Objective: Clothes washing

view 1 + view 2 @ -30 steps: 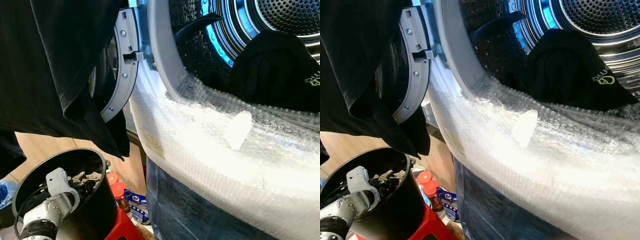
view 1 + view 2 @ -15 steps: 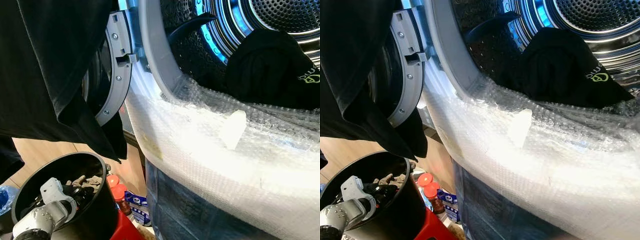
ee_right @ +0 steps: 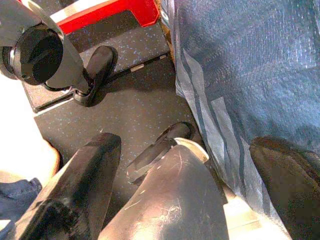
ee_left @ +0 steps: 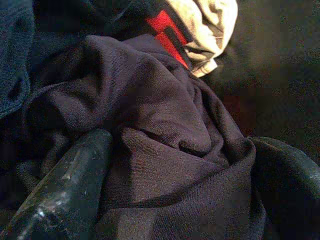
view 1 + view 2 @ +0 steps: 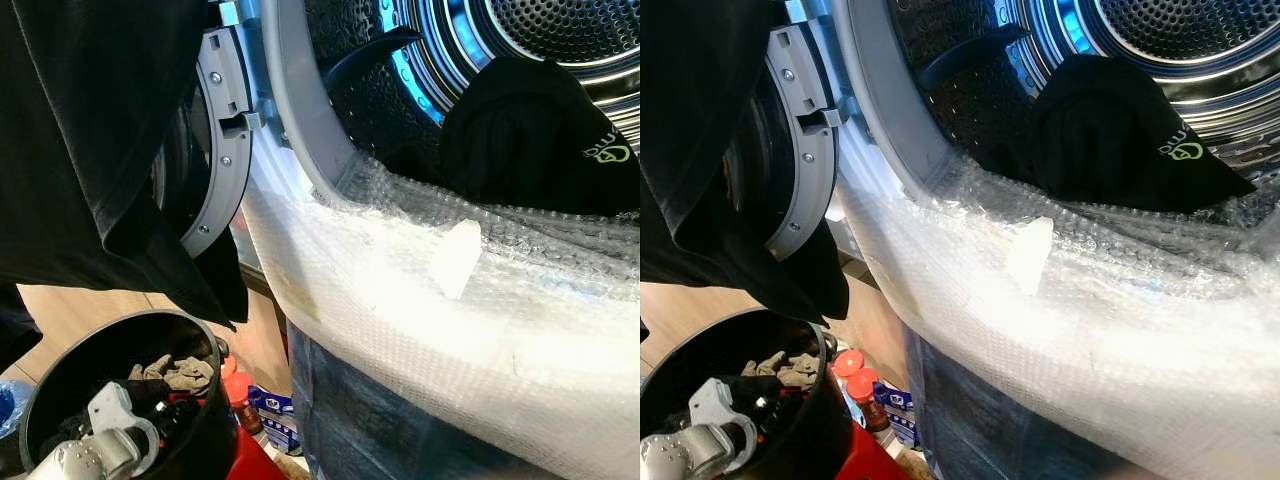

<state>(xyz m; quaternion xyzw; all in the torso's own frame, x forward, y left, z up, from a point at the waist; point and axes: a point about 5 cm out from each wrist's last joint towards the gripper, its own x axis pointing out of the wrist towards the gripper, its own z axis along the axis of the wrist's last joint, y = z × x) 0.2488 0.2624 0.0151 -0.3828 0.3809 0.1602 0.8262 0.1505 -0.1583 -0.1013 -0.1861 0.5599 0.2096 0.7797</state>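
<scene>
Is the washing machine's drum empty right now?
No, a black garment with a small green logo lies inside the drum, just behind the bubble wrap draped over the door opening.
</scene>
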